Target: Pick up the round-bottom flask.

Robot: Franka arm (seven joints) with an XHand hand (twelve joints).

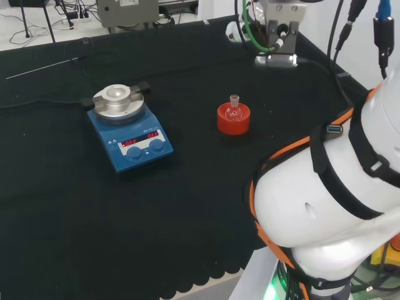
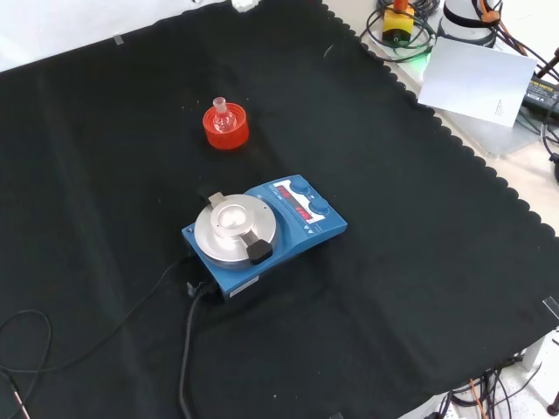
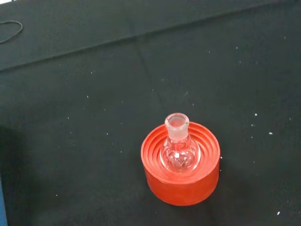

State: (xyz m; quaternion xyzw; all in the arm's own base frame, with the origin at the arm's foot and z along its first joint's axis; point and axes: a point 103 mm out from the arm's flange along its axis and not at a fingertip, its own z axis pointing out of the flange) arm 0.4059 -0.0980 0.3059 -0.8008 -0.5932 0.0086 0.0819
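A blue hotplate (image 1: 129, 134) with a round silver top plate sits on the black cloth of the desk (image 1: 56, 206), well apart from the flask (image 1: 234, 111). In the head view it lies to the flask's left; in the front view it lies nearer the desk's front edge, with the flask farther back toward the far edge. A black cable (image 2: 188, 349) runs from the hotplate's near-left corner across the cloth toward the front edge of the desk in the front view. Bare cloth surrounds the flask on all sides, and no other object stands close to it.

The flask is small, of clear glass, with a round bulb and a short neck ending in a thicker rim. It stands upright with its mouth up, its bulb seated in the middle of a red ribbed ring stand (image 3: 181, 165). The wrist view looks down on it from above and to one side, showing the concentric ribs of the stand around the bulb. Whether the flask holds anything cannot be told.

The state of the robot hand cannot be told from these views
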